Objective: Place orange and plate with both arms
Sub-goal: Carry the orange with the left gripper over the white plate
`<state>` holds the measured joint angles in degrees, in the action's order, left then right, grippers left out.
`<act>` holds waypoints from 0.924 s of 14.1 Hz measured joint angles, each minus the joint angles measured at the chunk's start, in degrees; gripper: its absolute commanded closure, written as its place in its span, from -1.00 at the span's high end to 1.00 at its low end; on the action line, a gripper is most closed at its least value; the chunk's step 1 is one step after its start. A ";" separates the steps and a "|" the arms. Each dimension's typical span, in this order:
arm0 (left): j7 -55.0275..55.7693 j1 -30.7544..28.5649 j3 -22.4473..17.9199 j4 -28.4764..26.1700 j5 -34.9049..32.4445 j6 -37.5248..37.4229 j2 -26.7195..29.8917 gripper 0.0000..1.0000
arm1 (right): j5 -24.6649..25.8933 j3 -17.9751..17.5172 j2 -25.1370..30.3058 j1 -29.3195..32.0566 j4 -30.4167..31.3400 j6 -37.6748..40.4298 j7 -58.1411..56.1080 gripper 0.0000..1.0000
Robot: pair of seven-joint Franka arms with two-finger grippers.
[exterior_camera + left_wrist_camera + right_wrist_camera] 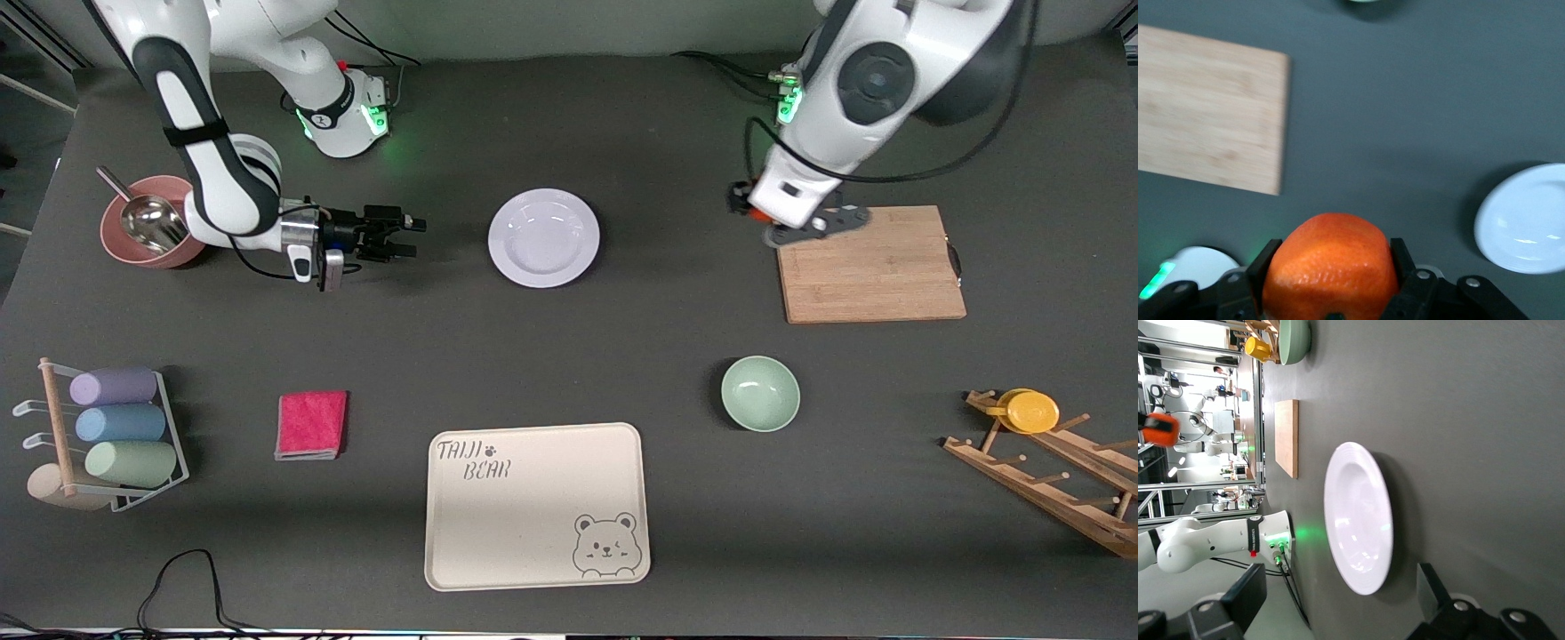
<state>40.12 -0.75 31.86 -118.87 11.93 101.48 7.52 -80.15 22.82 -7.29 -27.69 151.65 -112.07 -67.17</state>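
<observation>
The white plate [543,237] lies on the table between the two arms. My right gripper [411,238] is low beside it, toward the right arm's end, open and empty. In the right wrist view the plate [1358,517] lies just ahead of the spread fingers [1248,593]. My left gripper [757,216] is shut on the orange [754,213] and holds it in the air over the corner of the wooden cutting board [871,264]. In the left wrist view the orange [1331,267] fills the space between the jaws, with the plate [1531,220] and the board [1205,143] below.
A pink bowl with a metal scoop [147,233] stands by the right arm. A cream bear tray [536,505], a green bowl [760,393] and a red cloth [311,425] lie nearer the camera. A cup rack [107,436] and a wooden rack with a yellow cup [1031,411] stand at the ends.
</observation>
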 measured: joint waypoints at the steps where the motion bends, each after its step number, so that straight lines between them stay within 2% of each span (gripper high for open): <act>1: 3.35 0.17 2.93 1.18 0.91 0.88 -0.77 -0.90 | -1.56 -0.01 -2.28 0.00 -0.09 1.10 -2.26 1.00; 3: 9.13 1.16 7.86 3.47 1.52 2.73 -2.96 -0.90 | -2.98 -0.01 -5.90 0.01 -0.22 2.75 -5.51 1.00; 5: 15.85 4.26 10.77 4.34 1.48 8.69 -6.23 -0.88 | -3.46 -0.01 -8.62 0.01 -0.29 4.63 -7.11 1.00; 7: 22.55 9.72 11.41 4.38 -1.41 15.05 -11.28 -0.87 | -4.13 -0.01 -10.89 0.01 -0.35 5.63 -8.98 1.00; 9: 29.11 14.28 11.48 4.41 -7.22 19.75 -17.29 -0.88 | -4.96 -0.02 -12.67 0.03 -0.51 6.46 -10.28 1.00; 13: 38.90 18.55 11.08 7.46 -18.32 25.98 -29.57 -0.87 | -5.21 -0.02 -14.43 0.02 -1.02 6.66 -11.43 0.99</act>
<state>79.02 17.80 42.94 -111.41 -6.39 127.46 -22.06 -85.36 22.80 -21.72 -27.67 150.63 -105.41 -78.60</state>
